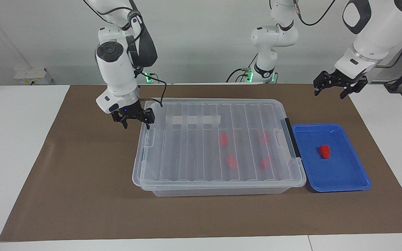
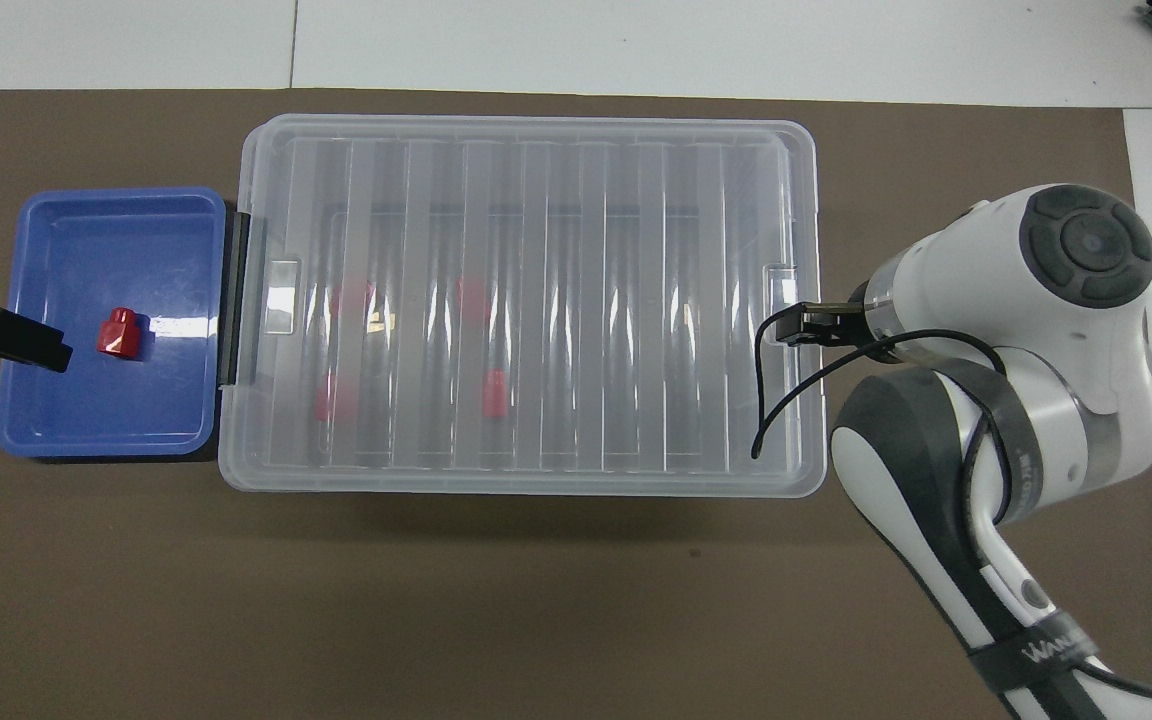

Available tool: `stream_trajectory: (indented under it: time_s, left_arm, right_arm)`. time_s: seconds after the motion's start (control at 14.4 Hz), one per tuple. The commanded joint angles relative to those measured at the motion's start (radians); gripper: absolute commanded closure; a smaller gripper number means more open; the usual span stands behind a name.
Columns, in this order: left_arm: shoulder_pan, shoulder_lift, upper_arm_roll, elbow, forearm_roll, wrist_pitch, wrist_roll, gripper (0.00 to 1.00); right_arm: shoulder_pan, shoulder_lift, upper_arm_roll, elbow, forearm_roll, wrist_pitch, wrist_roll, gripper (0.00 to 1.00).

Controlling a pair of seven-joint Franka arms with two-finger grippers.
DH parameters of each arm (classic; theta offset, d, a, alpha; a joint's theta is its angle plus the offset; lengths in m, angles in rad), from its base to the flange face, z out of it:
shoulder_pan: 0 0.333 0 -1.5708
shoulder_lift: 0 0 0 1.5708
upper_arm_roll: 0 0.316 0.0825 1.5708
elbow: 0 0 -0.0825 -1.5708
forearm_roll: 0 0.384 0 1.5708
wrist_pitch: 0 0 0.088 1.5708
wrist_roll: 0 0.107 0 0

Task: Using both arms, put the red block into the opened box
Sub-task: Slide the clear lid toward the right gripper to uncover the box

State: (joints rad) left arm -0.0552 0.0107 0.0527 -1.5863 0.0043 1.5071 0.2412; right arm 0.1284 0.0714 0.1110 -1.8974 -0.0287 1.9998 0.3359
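One red block (image 1: 324, 151) (image 2: 119, 333) lies in the blue tray (image 1: 340, 188) (image 2: 106, 440). The clear box (image 1: 194, 150) (image 2: 616, 300) sits mid-mat with its ribbed lid down. My right gripper (image 1: 137, 126) (image 2: 796, 328) hangs open just above the lid's edge, at the box end toward the right arm's end of the table. It holds nothing. My left gripper (image 1: 329, 94) (image 2: 46, 350) waits open and empty in the air, over the tray's outer edge in the overhead view.
Several more red blocks (image 1: 223, 139) show through the lid inside the box. A black handle clip (image 1: 290, 137) is on the box end that touches the tray. A brown mat (image 1: 82, 174) covers the white table (image 1: 12, 139).
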Motion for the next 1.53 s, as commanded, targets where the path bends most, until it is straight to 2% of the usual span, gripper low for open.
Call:
stream_trajectory:
  time_s: [0.0, 0.28, 0.97, 1.18, 1.32, 1.46]
  left_arm:
    - [-0.003, -0.014, 0.002, -0.011, 0.014, 0.009, -0.010, 0.00]
    - [-0.003, -0.012, 0.002, -0.012, 0.014, 0.009, -0.010, 0.00]
    - [0.005, -0.017, 0.009, -0.021, 0.014, -0.005, -0.010, 0.00]
    - [0.058, -0.018, 0.007, -0.043, 0.014, 0.061, -0.139, 0.00]
    - [0.066, -0.026, 0.009, -0.101, 0.016, 0.170, -0.103, 0.00]
    - [0.071, 0.004, 0.007, -0.127, 0.020, 0.255, -0.095, 0.00]
  right_arm:
    - [-0.015, -0.042, -0.002, -0.052, -0.005, -0.001, -0.049, 0.06]
    - [-0.047, -0.044, -0.004, -0.054, -0.033, -0.010, -0.106, 0.06]
    - [-0.262, -0.038, -0.004, -0.055, -0.039, -0.010, -0.529, 0.06]
    - [-0.306, -0.038, -0.002, -0.055, -0.051, -0.010, -0.616, 0.06]
    - [-0.334, -0.036, -0.002, -0.055, -0.060, -0.006, -0.678, 0.06]
    - [-0.358, -0.036, -0.002, -0.055, -0.060, 0.000, -0.739, 0.06]
